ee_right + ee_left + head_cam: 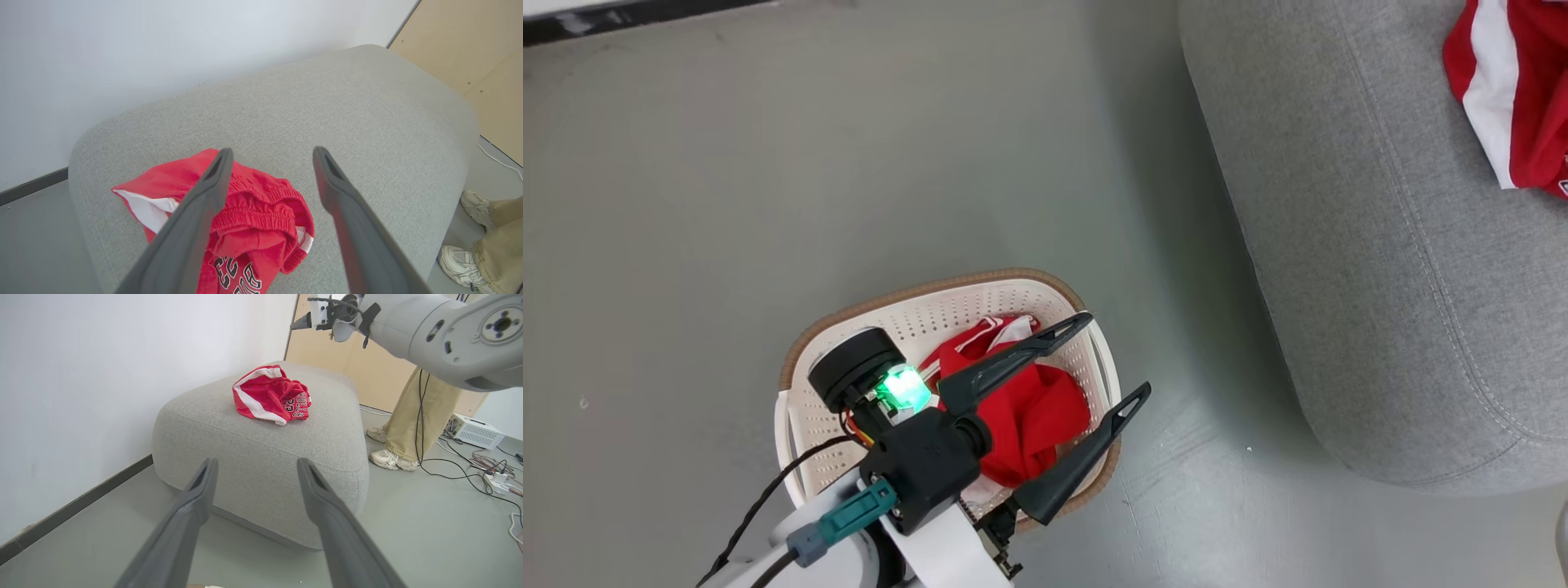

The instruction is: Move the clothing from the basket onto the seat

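Note:
The cream basket with a brown rim stands on the grey floor, holding red clothing with white trim. My left gripper hovers open above the basket's right side, nothing between its fingers; in its own wrist view the left gripper faces the seat. Another red garment with white lettering lies crumpled on top of the grey seat. My right gripper hangs open just above that garment, apart from it. The right arm reaches over the seat.
A person in beige trousers and white shoes stands beside the seat's far side. Cables and a white box lie on the floor there. A white wall with a dark skirting runs behind the seat.

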Controlling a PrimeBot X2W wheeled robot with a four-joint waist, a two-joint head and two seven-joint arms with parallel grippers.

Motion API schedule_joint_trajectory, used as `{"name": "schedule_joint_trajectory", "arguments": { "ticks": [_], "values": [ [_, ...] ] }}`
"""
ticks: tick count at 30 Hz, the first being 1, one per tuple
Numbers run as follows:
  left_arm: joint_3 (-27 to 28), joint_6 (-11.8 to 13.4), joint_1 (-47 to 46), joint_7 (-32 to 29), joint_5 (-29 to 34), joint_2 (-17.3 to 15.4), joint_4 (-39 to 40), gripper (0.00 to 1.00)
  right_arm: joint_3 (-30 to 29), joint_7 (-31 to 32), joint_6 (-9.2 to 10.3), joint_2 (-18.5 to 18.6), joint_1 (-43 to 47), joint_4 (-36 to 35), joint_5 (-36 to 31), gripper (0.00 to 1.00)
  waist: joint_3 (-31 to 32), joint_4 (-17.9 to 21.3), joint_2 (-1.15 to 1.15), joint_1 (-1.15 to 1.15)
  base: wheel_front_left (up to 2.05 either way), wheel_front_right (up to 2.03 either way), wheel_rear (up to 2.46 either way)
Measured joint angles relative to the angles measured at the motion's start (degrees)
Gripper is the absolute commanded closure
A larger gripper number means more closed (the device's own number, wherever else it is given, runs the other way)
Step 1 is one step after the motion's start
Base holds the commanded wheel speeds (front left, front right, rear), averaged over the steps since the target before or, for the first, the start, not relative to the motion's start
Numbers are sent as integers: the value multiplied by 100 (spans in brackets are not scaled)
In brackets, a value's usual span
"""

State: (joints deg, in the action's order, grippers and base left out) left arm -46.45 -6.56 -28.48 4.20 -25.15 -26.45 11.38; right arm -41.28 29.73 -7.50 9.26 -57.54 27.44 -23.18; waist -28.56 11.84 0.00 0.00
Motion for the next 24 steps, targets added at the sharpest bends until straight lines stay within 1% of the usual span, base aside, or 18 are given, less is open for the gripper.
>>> {"name": "schedule_joint_trajectory", "arguments": {
  "ticks": [5,9,14,21,24],
  "values": [
    [70,18,33,112,-40,20,-123,0,186,-160,0,-32,1,-75,-10,0,175,-54,0,0,0,0,0],
    [100,71,129,175,-52,32,-204,0,356,-346,0,-33,1,-80,-10,0,322,-105,0,0,0,0,0],
    [186,166,188,292,-103,52,-293,0,554,-538,0,-126,40,-94,-7,0,522,-177,0,0,0,0,0],
    [252,312,390,398,-152,93,-410,0,910,-855,0,-166,379,-97,48,0,806,-299,0,0,0,0,0],
    [270,360,432,442,-193,96,-428,0,1180,-944,0,-190,494,-85,104,0,923,-361,0,0,0,0,0]
  ]
}}
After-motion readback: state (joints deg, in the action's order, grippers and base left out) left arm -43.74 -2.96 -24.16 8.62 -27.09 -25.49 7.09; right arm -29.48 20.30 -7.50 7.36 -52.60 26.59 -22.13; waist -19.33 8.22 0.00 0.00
